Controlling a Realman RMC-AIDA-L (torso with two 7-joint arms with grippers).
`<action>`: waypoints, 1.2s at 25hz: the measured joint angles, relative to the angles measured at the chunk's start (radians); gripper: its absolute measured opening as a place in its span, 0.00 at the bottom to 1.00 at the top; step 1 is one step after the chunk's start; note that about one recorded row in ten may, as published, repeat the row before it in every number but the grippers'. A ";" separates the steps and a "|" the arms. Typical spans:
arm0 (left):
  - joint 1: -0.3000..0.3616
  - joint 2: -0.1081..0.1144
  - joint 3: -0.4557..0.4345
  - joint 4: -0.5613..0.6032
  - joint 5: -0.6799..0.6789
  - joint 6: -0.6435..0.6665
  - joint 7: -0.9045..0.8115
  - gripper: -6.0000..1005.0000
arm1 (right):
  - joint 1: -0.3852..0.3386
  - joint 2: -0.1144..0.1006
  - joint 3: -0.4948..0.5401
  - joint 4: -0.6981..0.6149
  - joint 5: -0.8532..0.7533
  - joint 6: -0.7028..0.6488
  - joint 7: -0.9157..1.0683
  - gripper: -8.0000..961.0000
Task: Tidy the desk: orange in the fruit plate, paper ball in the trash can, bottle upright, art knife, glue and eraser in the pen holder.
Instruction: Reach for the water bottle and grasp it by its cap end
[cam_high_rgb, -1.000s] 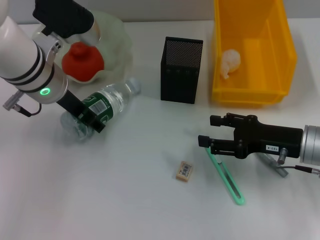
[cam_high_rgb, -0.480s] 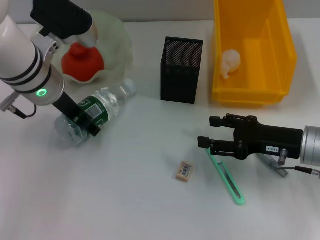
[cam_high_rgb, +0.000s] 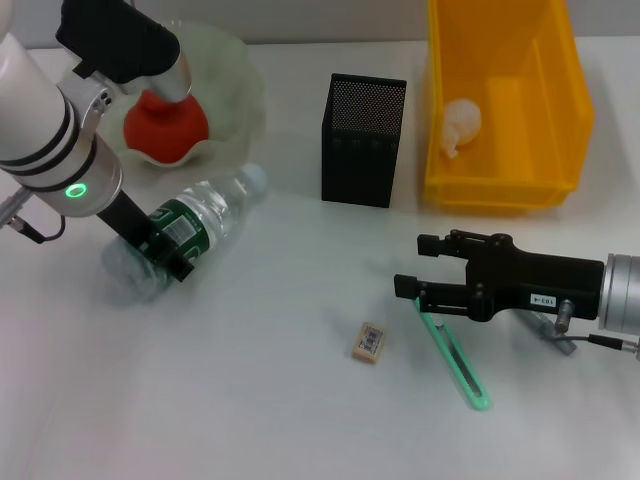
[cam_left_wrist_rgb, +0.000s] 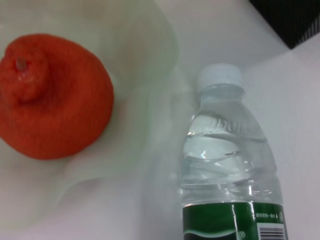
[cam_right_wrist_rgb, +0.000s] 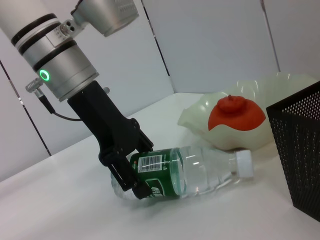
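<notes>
Nearest on the bench (cam_high_rgb: 250, 420) lies the eraser (cam_high_rgb: 369, 341), with a green art knife (cam_high_rgb: 452, 355) just beside it. The right tool (cam_high_rgb: 407, 285) hovers over the knife's upper end, fingers parted and holding nothing. Farther back, the left tool (cam_high_rgb: 170, 255) is clamped on the green-labelled body of the bottle (cam_high_rgb: 190, 228) — the bottle is tilted, cap raised toward the fruit plate (cam_high_rgb: 240, 80). Behind it, the orange (cam_high_rgb: 168, 125) sits in that plate. The pen holder (cam_high_rgb: 363, 140) stands mid-bench, and the paper ball (cam_high_rgb: 460, 122) rests inside the trash can (cam_high_rgb: 505, 180) — 1 wad only.
</notes>
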 joint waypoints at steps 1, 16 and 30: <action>0.000 0.000 -0.001 0.000 0.006 0.002 -0.002 0.80 | 0.000 0.000 0.000 0.002 0.000 0.000 0.000 0.81; -0.036 0.000 0.002 -0.038 0.011 -0.009 -0.003 0.80 | 0.004 0.000 0.000 0.005 0.000 0.000 0.000 0.81; -0.065 0.000 -0.009 -0.060 0.025 0.046 0.000 0.78 | 0.015 0.000 0.002 0.005 0.000 0.002 0.000 0.81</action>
